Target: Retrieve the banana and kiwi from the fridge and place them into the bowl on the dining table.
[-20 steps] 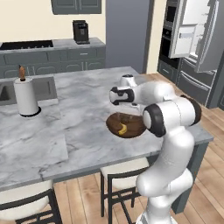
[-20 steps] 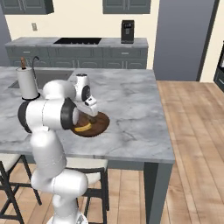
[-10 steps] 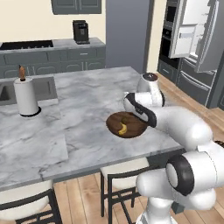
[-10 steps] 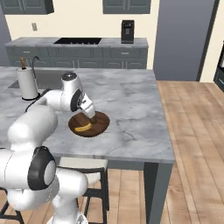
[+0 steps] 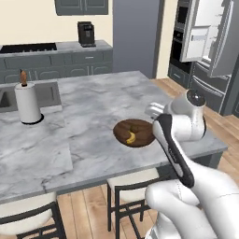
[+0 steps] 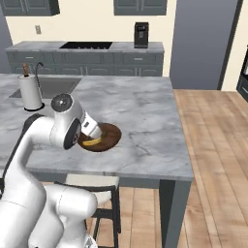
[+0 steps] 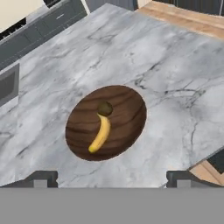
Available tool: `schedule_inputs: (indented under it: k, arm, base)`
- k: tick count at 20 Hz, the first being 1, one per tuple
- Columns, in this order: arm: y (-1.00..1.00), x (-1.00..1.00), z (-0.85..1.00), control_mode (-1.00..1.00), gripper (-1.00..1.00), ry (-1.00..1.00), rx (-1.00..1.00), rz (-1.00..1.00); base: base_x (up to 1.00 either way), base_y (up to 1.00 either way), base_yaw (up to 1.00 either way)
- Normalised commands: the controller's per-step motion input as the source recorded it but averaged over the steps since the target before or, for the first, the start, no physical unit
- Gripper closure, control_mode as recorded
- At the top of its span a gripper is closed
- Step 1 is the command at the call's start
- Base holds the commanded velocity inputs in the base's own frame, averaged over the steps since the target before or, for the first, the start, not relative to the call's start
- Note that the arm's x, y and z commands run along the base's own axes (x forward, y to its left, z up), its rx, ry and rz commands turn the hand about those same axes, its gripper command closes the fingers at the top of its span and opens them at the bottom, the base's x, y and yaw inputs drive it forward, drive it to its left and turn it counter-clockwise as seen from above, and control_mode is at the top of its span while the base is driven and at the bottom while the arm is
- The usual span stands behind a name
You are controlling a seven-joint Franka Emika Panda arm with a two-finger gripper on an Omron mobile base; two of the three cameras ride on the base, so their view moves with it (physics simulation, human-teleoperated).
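Banana [image 7: 100,134] and kiwi [image 7: 105,108] both sit in the bowl [image 7: 127,105] on the dining table [image 7: 175,70] — touching. Gripper [image 7: 109,179] above it, jaws wide, holding nothing. Lift straight up — don't clip the rim.

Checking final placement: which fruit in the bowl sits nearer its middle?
The banana; the kiwi is the small dark ball. The yellow banana runs from it toward the bowl rim.

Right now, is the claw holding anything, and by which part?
Nothing is held. The claw is open above the bowl, where the banana and kiwi lie.
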Motion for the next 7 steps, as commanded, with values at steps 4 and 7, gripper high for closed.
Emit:
schedule_inputs:
  k: [4, 7]
  arm:
    - [-0.06, -1.0, 0.59, -1.0, -1.0, -0.14, 0.0, 0.11]
    - [-0.01, -1.0, 0.92, -1.0, -1.0, -0.08, 0.0, 0.09]
  base:
    - [0.0, 0.0, 0.0]
    - [0.0, 0.0, 0.0]
